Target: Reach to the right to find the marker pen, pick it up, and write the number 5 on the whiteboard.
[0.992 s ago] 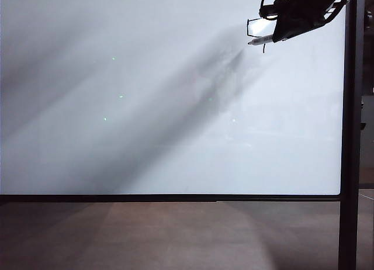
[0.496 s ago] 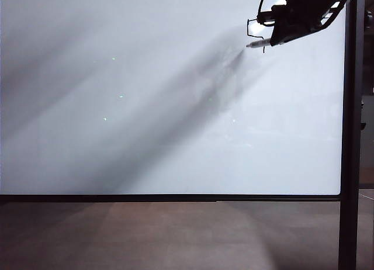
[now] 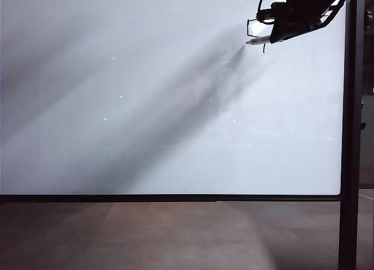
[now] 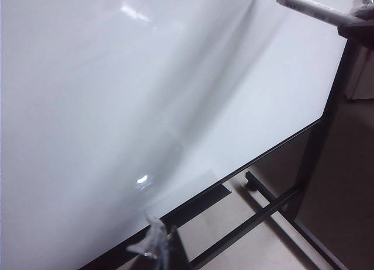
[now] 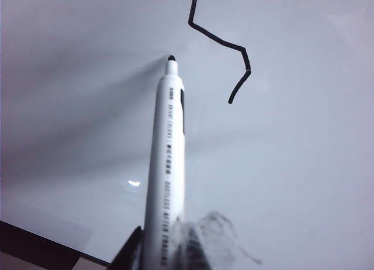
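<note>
The whiteboard [image 3: 146, 106] fills the exterior view. At its top right, my right gripper [image 3: 279, 33] is shut on the marker pen [image 3: 257, 40], which points left. In the right wrist view the white pen [image 5: 166, 165] rises from the right gripper [image 5: 163, 253], its black tip at or just off the board [image 5: 292, 165]. Beside the tip runs a thin black angular stroke, part of the number 5 [image 5: 225, 45]. The left wrist view shows the same pen [image 4: 310, 8] far off and only a blurred pale tip of my left gripper [image 4: 153, 243].
A dark upright post [image 3: 350, 135] stands at the board's right edge and a black frame bar [image 3: 169, 197] runs along its bottom. Below is brown floor [image 3: 175, 235]. The stand's black foot rails [image 4: 263, 206] show in the left wrist view.
The pen tip has crept slightly left along the board with the right gripper. The left arm has not moved.
</note>
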Robot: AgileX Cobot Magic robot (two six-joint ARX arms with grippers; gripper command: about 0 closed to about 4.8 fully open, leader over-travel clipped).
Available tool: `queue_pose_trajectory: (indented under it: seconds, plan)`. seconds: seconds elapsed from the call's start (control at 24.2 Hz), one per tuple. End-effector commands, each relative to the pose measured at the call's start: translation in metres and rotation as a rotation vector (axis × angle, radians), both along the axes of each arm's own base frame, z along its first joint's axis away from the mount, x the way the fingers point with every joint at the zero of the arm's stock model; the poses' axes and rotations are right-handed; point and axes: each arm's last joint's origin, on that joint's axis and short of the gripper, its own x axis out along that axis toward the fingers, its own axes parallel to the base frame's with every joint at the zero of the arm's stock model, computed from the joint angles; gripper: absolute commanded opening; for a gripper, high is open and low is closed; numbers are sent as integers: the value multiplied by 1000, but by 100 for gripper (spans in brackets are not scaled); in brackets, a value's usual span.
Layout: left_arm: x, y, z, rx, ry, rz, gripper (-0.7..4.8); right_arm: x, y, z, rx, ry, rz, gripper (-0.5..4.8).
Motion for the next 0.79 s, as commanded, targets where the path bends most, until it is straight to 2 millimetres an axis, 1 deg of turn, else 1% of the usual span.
queue_pose_trajectory:
  seconds: [0.04,0.17,0.41,0.79]
  plan:
    - [-1,1,3,-8,-14,3,-5,-1,0,3,-1,-2,-1,-6]
    - [-1,1,3,-8,-14,3,-5,-1,-1,1,-8,13,0,-6]
    - [-1,1,3,-7,-14,3,-5,4,1,-5,-8,14,-3,-6]
    - [-1,1,3,-7,-12,3,-5,5,0,-4,-5,2,-6,-6]
